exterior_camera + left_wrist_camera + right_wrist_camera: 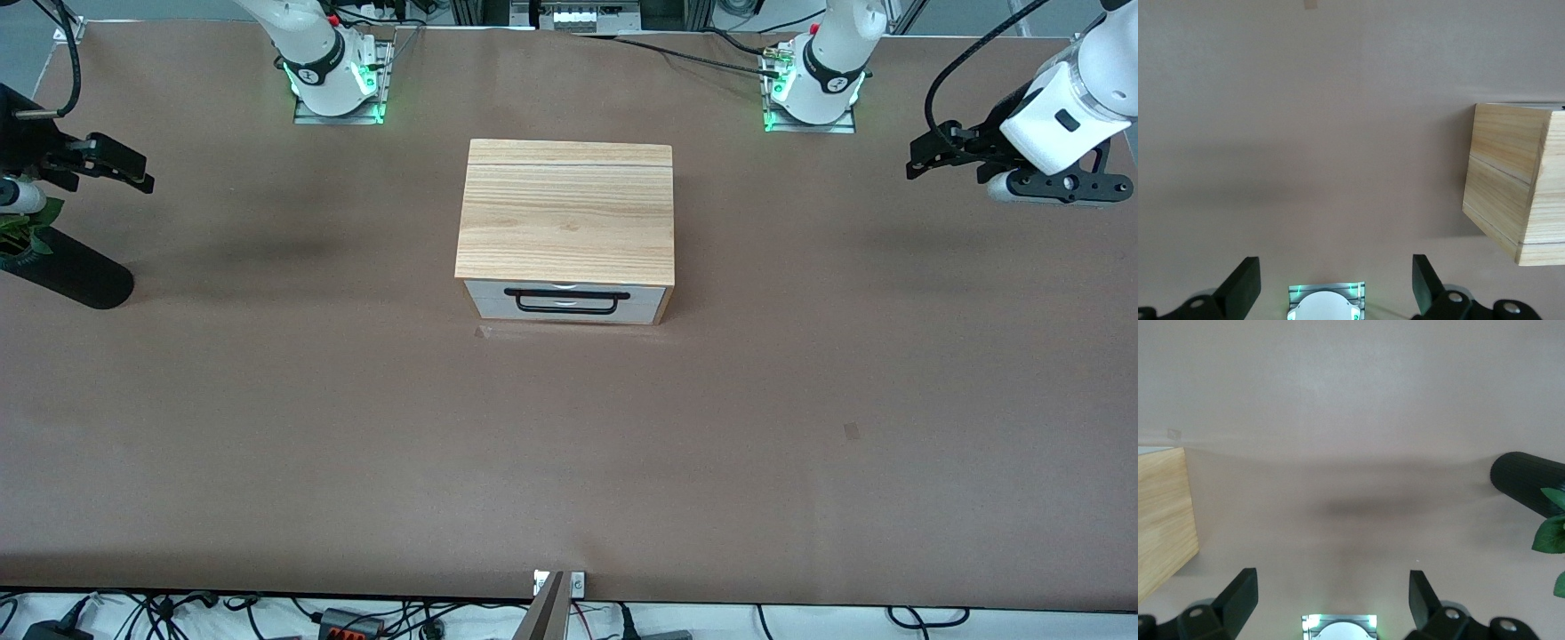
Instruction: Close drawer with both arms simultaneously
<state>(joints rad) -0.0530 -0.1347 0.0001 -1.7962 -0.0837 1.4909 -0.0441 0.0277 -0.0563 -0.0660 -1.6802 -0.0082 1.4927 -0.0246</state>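
**Drawer pushed in, both arms up in the air**

At the right arm's end of the counter [267, 427] stands a black pot [76, 276] with green leaves [27, 233] poking out of it. The right gripper [133, 173] hangs in the air high over the counter, between that pot and the cabinet. Its jaws are wide open, and nothing is in them. In the right wrist view the two black fingers [1238, 597] stand well apart, with bare brown counter between them and the pot off to one side.

In the middle of the counter sits the light-wood cabinet [564, 213]. It is between the two arm bases, a bit nearer to the front camera than they are. The drawer [567, 302] is in the cabinet's front, facing the front camera. Its white front sits flat with the wood frame, so the drawer is shut. The black handle [567, 300] runs across the white front.

A small dark mark [852, 431] lies on the counter, nearer to the front camera and toward the left arm's end.

The left gripper [920, 160] hangs in the air over the left arm's end of the counter, well apart from the cabinet. Its jaws are wide open too and hold nothing. In the left wrist view its fingers [1241, 287] stand far apart, and one corner of the cabinet shows off to the side.
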